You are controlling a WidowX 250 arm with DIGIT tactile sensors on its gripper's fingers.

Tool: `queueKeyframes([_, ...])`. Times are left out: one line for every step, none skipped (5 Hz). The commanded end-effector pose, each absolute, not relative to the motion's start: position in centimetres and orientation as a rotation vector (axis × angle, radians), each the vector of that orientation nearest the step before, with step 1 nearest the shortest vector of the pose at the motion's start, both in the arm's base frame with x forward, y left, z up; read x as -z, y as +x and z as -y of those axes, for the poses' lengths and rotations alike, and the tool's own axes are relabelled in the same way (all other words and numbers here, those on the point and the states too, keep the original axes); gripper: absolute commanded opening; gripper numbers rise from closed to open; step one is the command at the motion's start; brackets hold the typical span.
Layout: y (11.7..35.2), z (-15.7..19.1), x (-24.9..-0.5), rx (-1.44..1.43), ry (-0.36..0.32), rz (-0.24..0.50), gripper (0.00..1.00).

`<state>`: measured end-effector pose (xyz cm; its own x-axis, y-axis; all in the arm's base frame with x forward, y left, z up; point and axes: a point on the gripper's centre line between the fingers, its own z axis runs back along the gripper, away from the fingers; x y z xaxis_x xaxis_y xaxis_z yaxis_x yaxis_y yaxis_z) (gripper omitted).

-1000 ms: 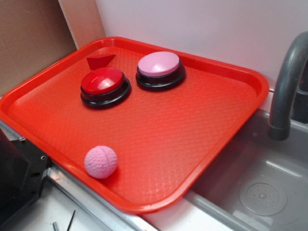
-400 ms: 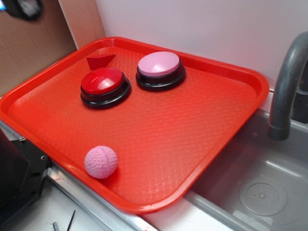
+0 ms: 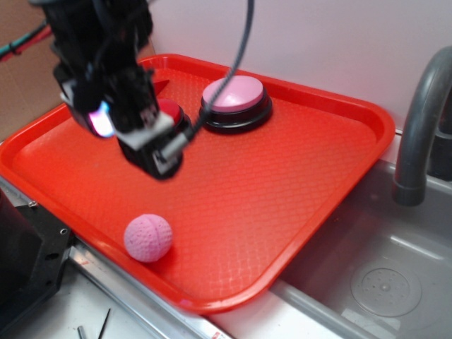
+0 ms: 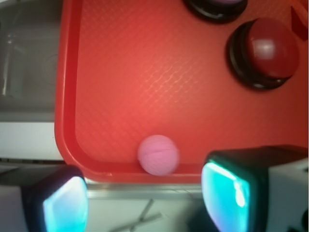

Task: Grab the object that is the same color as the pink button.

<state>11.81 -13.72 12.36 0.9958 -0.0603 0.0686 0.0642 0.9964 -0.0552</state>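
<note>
The pink ball [image 3: 148, 237] [image 4: 158, 154], small and dimpled, rests against the near rim of the red tray [image 3: 339, 155]. The pink button [image 3: 235, 103], pale dome on a black base, stands at the tray's back; only its black base edge [image 4: 216, 7] shows at the top of the wrist view. My gripper [image 3: 145, 145] [image 4: 145, 203] hangs open above the tray's left half, over the red button, well above and behind the ball. Nothing lies between its glowing pads [image 4: 224, 193]. The ball shows between and just ahead of them.
A red-domed button [image 4: 270, 50] sits left of the pink one, mostly hidden by the arm in the exterior view. A grey faucet [image 3: 424, 120] and sink basin [image 3: 381, 275] lie right of the tray. A black block [image 3: 25, 261] stands at the near left.
My arm has swung in from the upper left and now hangs over the tray's left half, covering the red button and the small red wedge. The ball and buttons have not moved.
</note>
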Motion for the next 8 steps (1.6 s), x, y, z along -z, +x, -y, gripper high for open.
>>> queueKeyframes([11.1,11.7,-9.1,0.082,-0.067,0.102,1.00])
queueKeyframes([12.3,11.4,-8.4,0.116,-0.068,0.120,1.00])
queueKeyframes([12.3,11.4,-8.4,0.116,-0.068,0.120,1.00])
queueKeyframes([12.3,11.4,-8.4,0.116,-0.068,0.120,1.00])
queueKeyframes([12.3,11.4,-8.4,0.116,-0.068,0.120,1.00])
queueKeyframes([11.1,10.8,-6.5,-0.010,-0.050,0.111,1.00])
queueKeyframes([11.6,11.4,-4.8,-0.128,-0.056,0.085,1.00])
queueKeyframes([12.3,12.1,-3.6,-0.089,-0.035,0.049,1.00])
